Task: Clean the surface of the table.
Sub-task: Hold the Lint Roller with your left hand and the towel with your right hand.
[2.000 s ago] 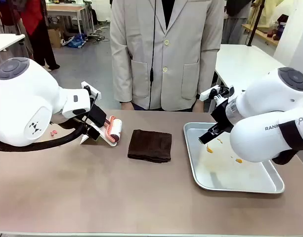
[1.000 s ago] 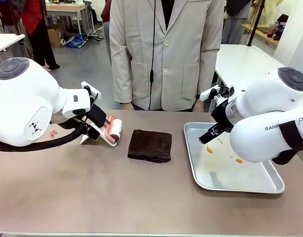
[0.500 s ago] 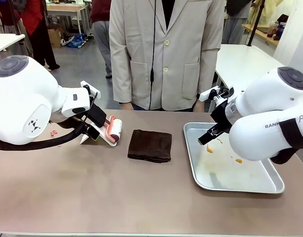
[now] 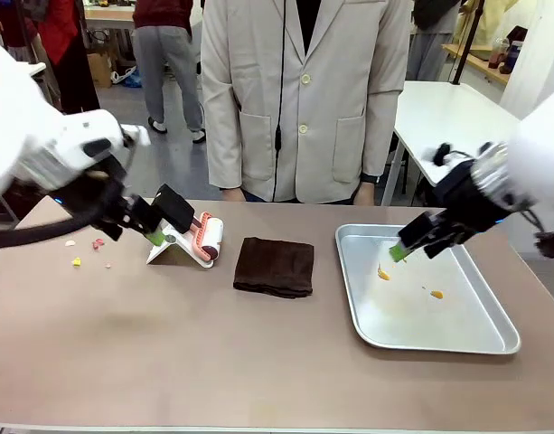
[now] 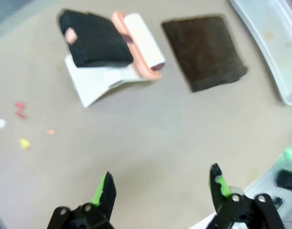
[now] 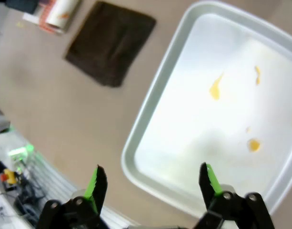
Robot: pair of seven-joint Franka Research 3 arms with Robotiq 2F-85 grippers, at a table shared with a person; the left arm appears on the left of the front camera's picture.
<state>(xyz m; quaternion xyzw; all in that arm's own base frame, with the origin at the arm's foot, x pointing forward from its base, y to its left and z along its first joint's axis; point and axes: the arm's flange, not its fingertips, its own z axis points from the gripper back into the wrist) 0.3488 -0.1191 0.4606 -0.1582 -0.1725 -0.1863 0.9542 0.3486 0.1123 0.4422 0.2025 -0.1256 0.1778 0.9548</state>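
The matte brown table point(image 4: 213, 353) spans the foreground, its long axis running left to right, with crumbs point(image 4: 78, 262) at its far left and a white-topped table point(image 4: 448, 113) beyond, while the left gripper point(image 5: 161, 179) and right gripper point(image 6: 152, 172) both gape wide, empty.

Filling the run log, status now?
Left gripper open, right gripper open, both empty. Table: crumbs at left end. Cloth, roller lying mid-table; tray right.

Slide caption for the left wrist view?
Open left hand above the table, facing lint roller, brown cloth and scattered crumbs.
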